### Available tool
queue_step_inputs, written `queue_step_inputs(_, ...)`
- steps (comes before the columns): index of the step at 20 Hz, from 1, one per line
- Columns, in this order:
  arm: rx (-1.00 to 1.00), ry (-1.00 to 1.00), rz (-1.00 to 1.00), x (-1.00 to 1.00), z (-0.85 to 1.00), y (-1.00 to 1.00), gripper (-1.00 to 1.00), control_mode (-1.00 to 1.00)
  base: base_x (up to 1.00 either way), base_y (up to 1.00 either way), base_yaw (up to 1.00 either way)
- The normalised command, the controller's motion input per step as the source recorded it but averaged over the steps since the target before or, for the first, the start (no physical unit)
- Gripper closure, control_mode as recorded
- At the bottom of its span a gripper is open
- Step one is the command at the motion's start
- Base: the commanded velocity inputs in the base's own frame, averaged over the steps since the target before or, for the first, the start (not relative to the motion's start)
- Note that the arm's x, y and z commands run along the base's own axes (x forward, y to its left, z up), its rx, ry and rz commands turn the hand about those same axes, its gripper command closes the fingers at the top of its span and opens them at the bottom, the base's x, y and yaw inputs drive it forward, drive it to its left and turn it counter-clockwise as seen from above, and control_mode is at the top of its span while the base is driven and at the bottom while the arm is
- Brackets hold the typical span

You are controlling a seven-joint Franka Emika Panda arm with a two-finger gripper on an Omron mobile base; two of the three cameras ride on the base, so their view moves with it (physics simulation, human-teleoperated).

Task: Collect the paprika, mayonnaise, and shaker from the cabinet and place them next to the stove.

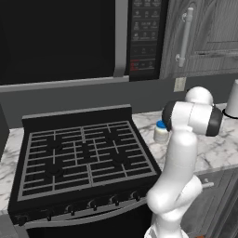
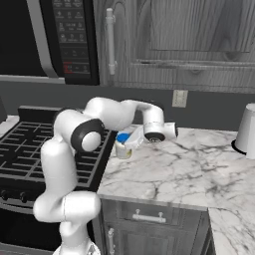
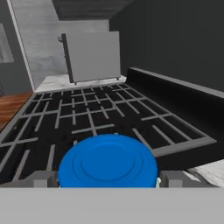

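A: Where's the mayo (image 2: 123, 145) rn?

B: On the table (image 2: 189, 169), upright, at its left edge, just beside the stove (image 1: 83, 155), back-right corner side. Blue lid up.

A: How'll it handle?

B: My guess: short, round, rigid jar. Prob smooth-sided so a bit slippery. Squat, so not tippy. Could be glass, can't tell; wouldn't drop it. Lid is wide and flat, no use to pinch from above. Take it across the body, below the lid, one pad each side.

A: And the gripper (image 3: 107, 179)?

B: Jaws stand wide, one tip each side of the jar, lid filling the gap in hand view. Can't tell if pads touch the walls; the lid hides the contact. So either a grip on a wide jar or just straddling it. Jar base looks seated on the table in right base view, so I'd say it's bearing its own weight.

A: Arm?

B: Reaches low over the table's left edge, hand level w/ the jar, pointing toward the stove.

A: Around it?

B: Microwave (image 1: 144, 37) above the stove, cupboard door (image 2: 164, 35) w/ handle above the table, white pot-like thing (image 2: 247, 130) at the table's far right edge, well apart.
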Motion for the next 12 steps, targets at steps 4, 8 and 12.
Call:
queue_step_inputs(4, 0.0, 0.0, 0.0, 0.22, -0.36, 0.0, 1.0, -1.0, 0.0, 0.0, 0.0)
queue_step_inputs(8, 0.0, 0.0, 0.0, 0.25, -0.34, 0.0, 1.0, -1.0, 0.0, 0.0, 0.0)
queue_step_inputs(12, 0.0, 0.0, 0.0, 0.09, -0.33, 0.04, -1.0, -1.0, 0.0, 0.0, 0.0)
